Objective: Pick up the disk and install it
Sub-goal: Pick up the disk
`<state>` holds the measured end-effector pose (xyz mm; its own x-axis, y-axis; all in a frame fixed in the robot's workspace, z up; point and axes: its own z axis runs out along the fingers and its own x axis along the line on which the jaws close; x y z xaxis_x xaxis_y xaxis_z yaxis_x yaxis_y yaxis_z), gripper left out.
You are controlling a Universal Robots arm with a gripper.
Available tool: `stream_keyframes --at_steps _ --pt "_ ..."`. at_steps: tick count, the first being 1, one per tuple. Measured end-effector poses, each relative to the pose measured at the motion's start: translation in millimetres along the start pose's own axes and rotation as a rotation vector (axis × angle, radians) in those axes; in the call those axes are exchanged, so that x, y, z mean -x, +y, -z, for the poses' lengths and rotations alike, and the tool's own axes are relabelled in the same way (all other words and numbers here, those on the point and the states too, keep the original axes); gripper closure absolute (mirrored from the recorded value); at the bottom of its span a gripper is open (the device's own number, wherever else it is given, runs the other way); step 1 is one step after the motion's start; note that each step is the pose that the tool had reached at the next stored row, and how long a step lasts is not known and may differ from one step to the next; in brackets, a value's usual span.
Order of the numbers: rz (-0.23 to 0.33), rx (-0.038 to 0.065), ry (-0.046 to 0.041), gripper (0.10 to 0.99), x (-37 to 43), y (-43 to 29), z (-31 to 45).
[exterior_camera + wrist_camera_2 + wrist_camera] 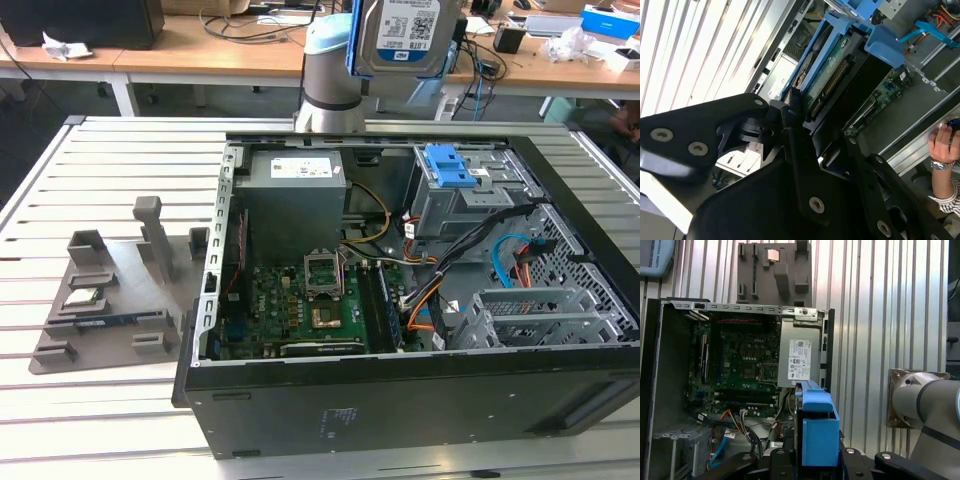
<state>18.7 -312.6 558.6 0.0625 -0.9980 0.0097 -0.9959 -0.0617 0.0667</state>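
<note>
An open computer case (400,420) lies on its side on a slatted metal table (100,160), taking up the middle and lower right of the exterior view. Inside it are a grey power supply (295,190) at upper centre, a green motherboard (290,310) below that, and a metal drive cage topped by a ridged blue latch (452,168) to the right. Orange and blue cables (515,265) run loose between the cage and the case's right wall. A grey parts fixture (110,290) sits on the table at the exterior view's left, just beside the case. Wooden desks (200,55) cross the top of the frame. The disk (405,40) hangs at the top centre, lifted well above the case, upright in front of the pale blue robot arm (330,70). Its silver face carries a white barcode label, and a bright blue carrier edges its side. The second wrist view shows the disk edge-on with its connector strip, and the black gripper (799,112) is clamped on its near end. That view also brings in a person's hand (942,145) with a watch and a striped sleeve, resting at the table's edge. The first wrist view looks straight down past the blue carrier onto the power supply, the motherboard and the grey fixture beyond the case.
</note>
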Motion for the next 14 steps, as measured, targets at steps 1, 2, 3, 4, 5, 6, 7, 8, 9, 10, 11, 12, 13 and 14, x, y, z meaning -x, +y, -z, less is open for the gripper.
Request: stream_keyframes --at_steps 1,2,3,4,5,6,7,8,9,10,11,12,13,14 --pt "0.000 0.000 0.0000 0.718 -1.0 -15.5 1.0" --pt "0.000 0.000 0.0000 0.718 -1.2 -18.5 1.2" --pt "0.000 0.000 -0.0001 0.718 -1.3 -20.7 1.4" --pt "0.000 0.000 0.0000 0.718 -1.6 -24.9 1.7" --pt "0.000 0.000 0.0000 0.718 -1.8 -28.5 1.9" --pt "0.000 0.000 0.0000 0.718 -2.0 -31.5 2.1" --pt "0.000 0.000 0.0000 0.718 -2.2 -35.4 2.4" --pt "0.000 0.000 0.0000 0.718 -2.4 -38.5 2.5" --pt "0.000 0.000 0.0000 0.718 -2.8 -45.1 3.0" --pt "0.000 0.000 0.0000 0.718 -3.1 -48.7 3.2" --pt "0.000 0.000 0.0000 0.718 -3.2 -51.6 3.4" --pt "0.000 0.000 0.0000 0.718 -3.4 -54.2 3.6" --pt "0.000 0.000 0.0000 0.718 -3.5 -56.6 3.7" --pt "0.000 0.000 0.0000 0.718 -3.9 -61.9 4.1"
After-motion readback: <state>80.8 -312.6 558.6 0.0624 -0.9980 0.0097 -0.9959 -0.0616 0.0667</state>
